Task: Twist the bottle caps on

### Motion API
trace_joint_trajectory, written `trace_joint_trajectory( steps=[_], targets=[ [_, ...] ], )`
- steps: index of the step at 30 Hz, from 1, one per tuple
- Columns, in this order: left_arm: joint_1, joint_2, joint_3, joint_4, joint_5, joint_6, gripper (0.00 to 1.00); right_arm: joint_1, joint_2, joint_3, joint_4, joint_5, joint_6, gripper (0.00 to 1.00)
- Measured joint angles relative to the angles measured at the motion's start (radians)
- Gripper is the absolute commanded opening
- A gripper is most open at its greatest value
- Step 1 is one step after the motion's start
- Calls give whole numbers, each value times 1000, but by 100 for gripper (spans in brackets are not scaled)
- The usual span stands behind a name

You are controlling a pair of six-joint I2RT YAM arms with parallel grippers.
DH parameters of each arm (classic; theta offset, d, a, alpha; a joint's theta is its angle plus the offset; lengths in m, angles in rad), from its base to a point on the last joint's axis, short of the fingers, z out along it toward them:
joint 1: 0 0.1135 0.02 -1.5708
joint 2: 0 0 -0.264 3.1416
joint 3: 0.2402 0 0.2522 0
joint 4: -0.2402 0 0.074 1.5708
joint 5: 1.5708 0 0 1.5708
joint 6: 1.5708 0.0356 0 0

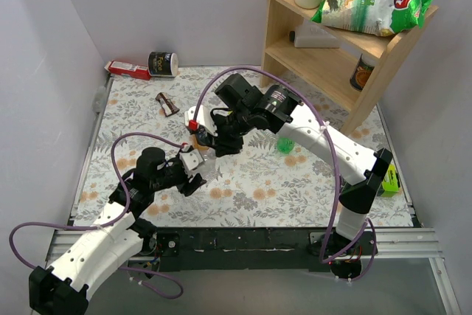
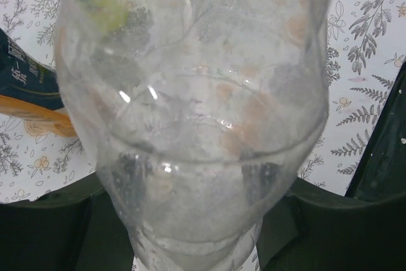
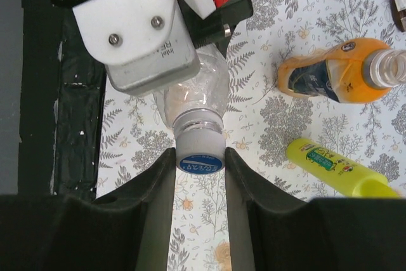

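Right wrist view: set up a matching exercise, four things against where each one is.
Things:
1. clear bottle
2. white cap
3. orange bottle
4. yellow bottle

Places:
A. standing on the mat, neck open
B. pinched in the right claw
C. standing at the view's lower right
D. gripped by the left claw

Pairs: 1-D, 2-B, 3-A, 4-C
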Motion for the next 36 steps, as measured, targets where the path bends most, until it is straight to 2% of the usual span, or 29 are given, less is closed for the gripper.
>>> trace_joint_trajectory(
  steps=[12,21,28,34,36],
  targets=[
    [0,0,0,-29,80,-1,0,-8,-19,-43,-67,38,-32,22],
    [0,2,0,-31,105,40,0,1,-2,-7,-121,42,-118,20],
    [1,79,42,-35,136,47,0,9,-6,13,-147,96,-193,17],
    [0,47,59,-10,162,48,0,17,-75,18,-151,114,-227,17],
    [0,29,60,-15,175,60,0,9,-149,-46,-137,145,-245,17]
  ],
)
